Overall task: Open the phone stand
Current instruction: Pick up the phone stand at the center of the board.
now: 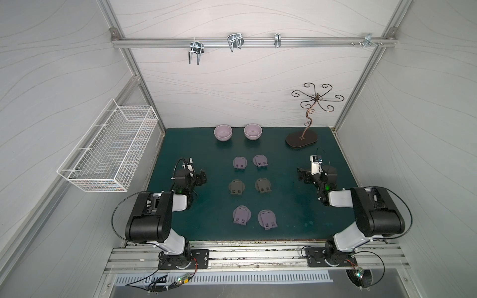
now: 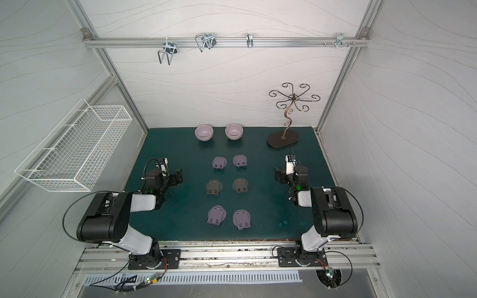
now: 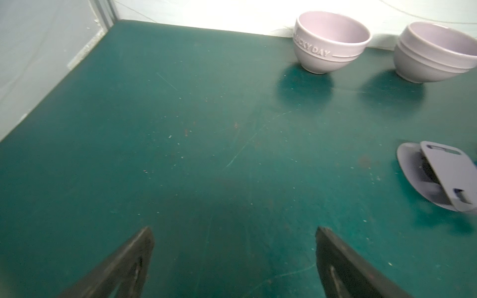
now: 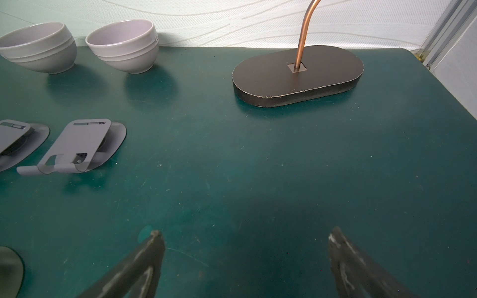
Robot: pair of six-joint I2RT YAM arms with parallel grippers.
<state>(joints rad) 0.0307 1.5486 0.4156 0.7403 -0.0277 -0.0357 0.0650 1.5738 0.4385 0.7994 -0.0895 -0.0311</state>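
Left arm (image 1: 152, 214) and right arm (image 1: 374, 211) folded low, elbows up, one at each side of dark-green table (image 1: 284, 206). Left fingers (image 3: 134, 260) spread wide, empty; right fingers (image 4: 347, 258) likewise, over bare table. Six lilac and dark-grey plastic phone stands (image 1: 263, 185) sit mid-table between them, seemingly near-flat.

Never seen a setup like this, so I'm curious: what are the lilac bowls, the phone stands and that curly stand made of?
Lilac bowls: likely glazed ceramic, glossy, with raised lettering.
Phone stands: thin bent sheet, matte; painted metal or plastic, unclear.
Curly stand: coppery metal rod; dark matte base, pale chipped edge, maybe painted wood.
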